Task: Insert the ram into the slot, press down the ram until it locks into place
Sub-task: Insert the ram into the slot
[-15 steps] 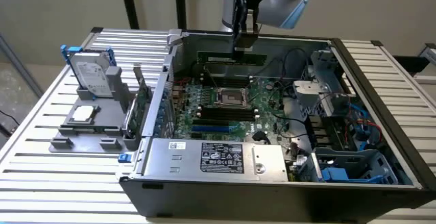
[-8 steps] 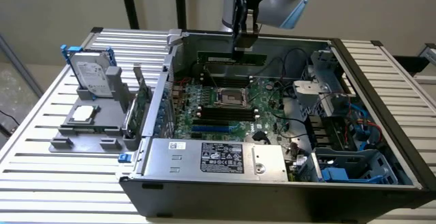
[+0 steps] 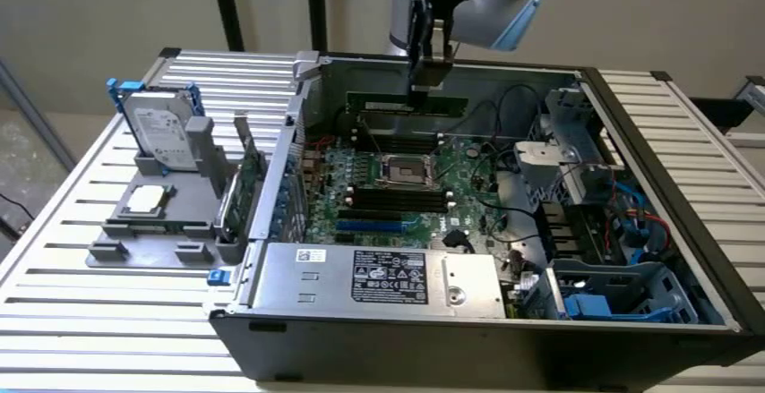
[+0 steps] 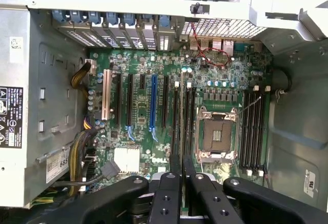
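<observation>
We have the ram (image 3: 407,104) pinched by its upper edge in the gripper (image 3: 428,84). It sits in the upper centre of the exterior frame, level above the middle of the motherboard (image 3: 467,167), and as far as we can judge not touching it. In the wrist view the two fingers (image 4: 171,175) stand pressed close together, with only a thin gap for the stick. Beneath them run the black sockets beside the CPU socket (image 4: 218,131). We take the slot (image 4: 185,116) to be one of these, though we cannot tell which.

To do this step well, we judge that the stick must lie parallel to the slot along its whole length. Its lower edge should be level so both ends enter together, the end clips open, and the descent straight with no twist.

The arm enters from the top edge of the exterior frame. Its wrist points straight down and the gripper hangs vertical above the open case (image 3: 478,348), over the middle of the motherboard.
</observation>
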Controlling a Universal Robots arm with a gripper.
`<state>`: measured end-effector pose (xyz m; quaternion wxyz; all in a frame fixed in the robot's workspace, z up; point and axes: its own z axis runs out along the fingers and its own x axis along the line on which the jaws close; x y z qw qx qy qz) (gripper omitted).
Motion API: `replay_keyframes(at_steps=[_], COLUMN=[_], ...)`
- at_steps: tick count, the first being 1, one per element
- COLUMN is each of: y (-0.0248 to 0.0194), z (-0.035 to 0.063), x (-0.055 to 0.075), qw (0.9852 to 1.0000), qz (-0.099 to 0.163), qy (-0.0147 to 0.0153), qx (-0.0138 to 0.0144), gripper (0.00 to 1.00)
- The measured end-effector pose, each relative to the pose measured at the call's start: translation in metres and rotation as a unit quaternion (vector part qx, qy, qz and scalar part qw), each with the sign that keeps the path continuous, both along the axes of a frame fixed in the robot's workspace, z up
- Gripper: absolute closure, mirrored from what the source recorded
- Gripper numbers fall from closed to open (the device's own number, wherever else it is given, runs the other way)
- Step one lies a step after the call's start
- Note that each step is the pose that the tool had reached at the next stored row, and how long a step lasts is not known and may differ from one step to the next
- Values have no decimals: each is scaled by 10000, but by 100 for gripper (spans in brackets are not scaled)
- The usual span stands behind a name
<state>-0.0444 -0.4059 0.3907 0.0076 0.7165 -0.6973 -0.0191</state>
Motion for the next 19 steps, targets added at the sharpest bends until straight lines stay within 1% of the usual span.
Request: replay_keyframes(at_steps=[6,16,19], y=[16,113,135], z=[-108,-290,-347], x=[-1,0,-1], qw=[10000,10000,10000], qz=[-1,-3,-13], qy=[0,0,-1], qx=[-1,0,1], gripper=[87,87,87])
